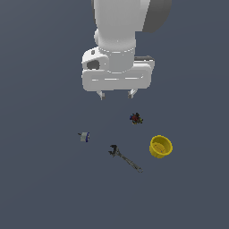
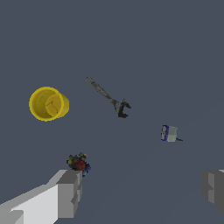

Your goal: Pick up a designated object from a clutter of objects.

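Note:
The dark grey adjustable wrench (image 1: 125,158) lies flat on the grey floor, its jaw head toward the exterior view's left; it also shows in the wrist view (image 2: 108,97). My gripper (image 1: 116,94) hangs high above the clutter, well apart from the wrench, open and empty. In the wrist view its two fingers (image 2: 68,192) stand wide apart, with the gripper's midpoint (image 2: 140,192) over bare floor.
A yellow cup (image 1: 160,146) stands upright to the wrench's right in the exterior view, also in the wrist view (image 2: 48,103). A small red-and-dark lump (image 1: 136,118) (image 2: 78,163) and a small grey-blue block (image 1: 84,136) (image 2: 169,133) lie nearby.

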Tool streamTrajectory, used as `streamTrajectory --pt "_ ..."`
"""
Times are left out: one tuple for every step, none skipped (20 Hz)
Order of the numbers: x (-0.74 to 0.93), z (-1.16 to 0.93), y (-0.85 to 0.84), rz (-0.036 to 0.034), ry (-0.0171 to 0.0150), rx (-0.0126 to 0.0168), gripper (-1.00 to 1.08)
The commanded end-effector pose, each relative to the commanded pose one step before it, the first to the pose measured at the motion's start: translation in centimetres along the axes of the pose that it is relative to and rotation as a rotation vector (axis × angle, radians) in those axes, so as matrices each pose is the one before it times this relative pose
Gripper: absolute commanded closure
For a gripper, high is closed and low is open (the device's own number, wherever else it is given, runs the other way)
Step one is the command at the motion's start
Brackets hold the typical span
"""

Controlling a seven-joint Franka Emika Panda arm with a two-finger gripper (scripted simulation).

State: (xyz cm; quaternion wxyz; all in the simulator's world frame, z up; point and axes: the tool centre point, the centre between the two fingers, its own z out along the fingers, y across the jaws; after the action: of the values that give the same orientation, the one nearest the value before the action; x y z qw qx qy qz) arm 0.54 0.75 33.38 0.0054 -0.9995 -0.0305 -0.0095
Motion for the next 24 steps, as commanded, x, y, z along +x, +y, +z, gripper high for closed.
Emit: streamTrajectory --pt "0.380 0.519 -0.026 -0.01614 -0.00135 -0.00155 -0.92" --pt "0.224 0.283 -0.008 -0.00924 -0.00037 -0.00091 -0.92" --pt "0.251 0.322 -0.010 -0.01051 -0.00042 -0.00099 -0.92" --pt "0.280 0.365 -0.010 -0.01186 -0.00046 -0.00106 -0.92" --pt "0.304 0.405 -0.011 -0.01308 -0.00051 -0.00111 -0.92" --pt "0.330 0.449 -0.008 -0.01431 -0.00057 -0.00118 -0.92" --pt "0.355 0.494 -0.008 -0.01561 -0.00063 -0.00123 -0.92" --pt "0.378 0.541 -0.005 -0.01688 -0.00068 -0.00125 -0.92" --pt "0.401 0.591 -0.002 -0.01821 -0.00073 -0.00125 -0.92" --pt "0.422 0.642 0.000 -0.01957 -0.00078 -0.00125 -0.92" --pt "0.442 0.696 0.004 -0.02093 -0.00083 -0.00122 -0.92" --pt "0.461 0.752 0.006 -0.02232 -0.00088 -0.00117 -0.92" --pt "0.477 0.809 0.010 -0.02368 -0.00091 -0.00110 -0.92" --pt "0.491 0.869 0.014 -0.02506 -0.00094 -0.00100 -0.92" --pt "0.497 0.921 0.017 -0.02618 -0.00095 -0.00087 -0.92" --pt "0.484 0.939 0.019 -0.02631 -0.00091 -0.00070 -0.92" --pt "0.468 0.953 0.021 -0.02632 -0.00086 -0.00053 -0.92" --pt "0.452 0.967 0.022 -0.02633 -0.00080 -0.00036 -0.92" --pt "0.435 0.980 0.022 -0.02635 -0.00074 -0.00019 -0.92" --pt "0.419 0.993 0.021 -0.02635 -0.00066 -0.00003 -0.92" --pt "0.403 1.006 0.020 -0.02634 -0.00059 0.00013 -0.92" --pt "0.386 1.018 0.017 -0.02634 -0.00050 0.00028 -0.92" --pt "0.369 1.030 0.014 -0.02632 -0.00041 0.00043 -0.92" --pt "0.351 1.036 0.010 -0.02618 -0.00032 0.00057 -0.92"
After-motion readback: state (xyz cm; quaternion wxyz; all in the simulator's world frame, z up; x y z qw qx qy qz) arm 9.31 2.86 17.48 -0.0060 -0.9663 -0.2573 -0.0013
